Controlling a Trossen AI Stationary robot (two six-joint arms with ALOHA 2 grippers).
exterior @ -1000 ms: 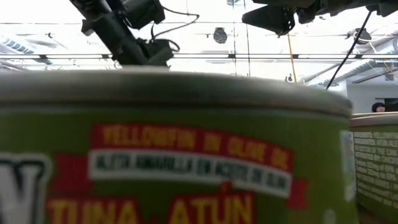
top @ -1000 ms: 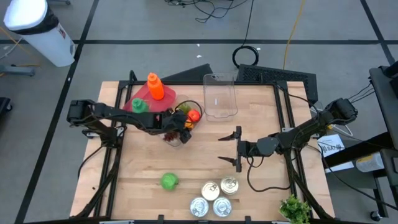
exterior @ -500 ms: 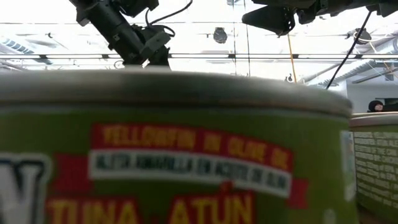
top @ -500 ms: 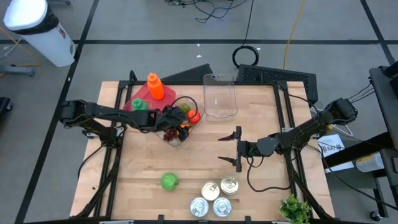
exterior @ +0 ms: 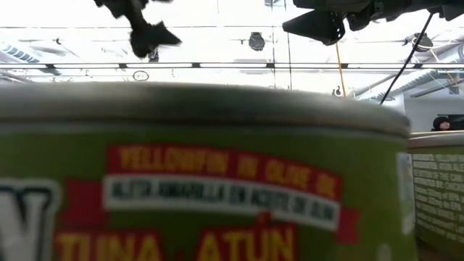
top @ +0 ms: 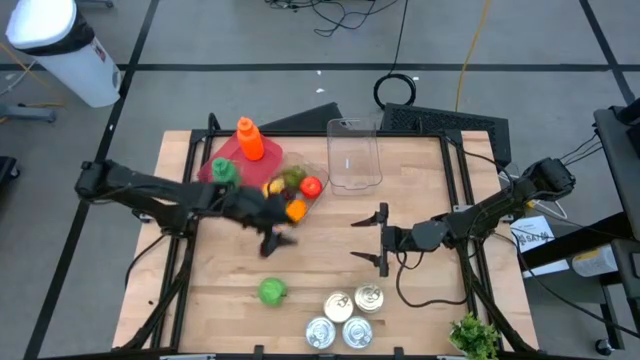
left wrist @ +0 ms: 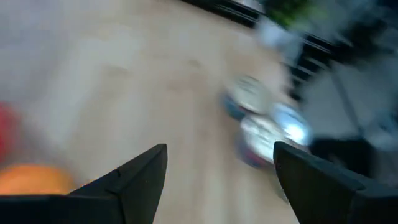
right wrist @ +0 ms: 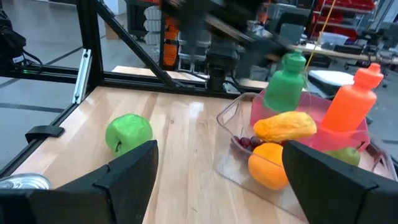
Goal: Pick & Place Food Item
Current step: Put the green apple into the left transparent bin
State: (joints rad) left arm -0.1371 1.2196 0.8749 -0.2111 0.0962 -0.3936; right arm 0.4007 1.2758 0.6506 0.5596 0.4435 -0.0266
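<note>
The left tool is spread and empty, near the fruit tub. The right tool is spread, empty, over the surface.

free: bare tabletop mid-board | blocked: fruit tray far-left; cans near edge; green apple beside them

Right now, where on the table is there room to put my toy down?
Bare wood lies between the green apple and the table's left edge, and right of the clear jug, beyond the right hand. The cans crowd the front; the fruit container and bottles crowd the back left.
</note>
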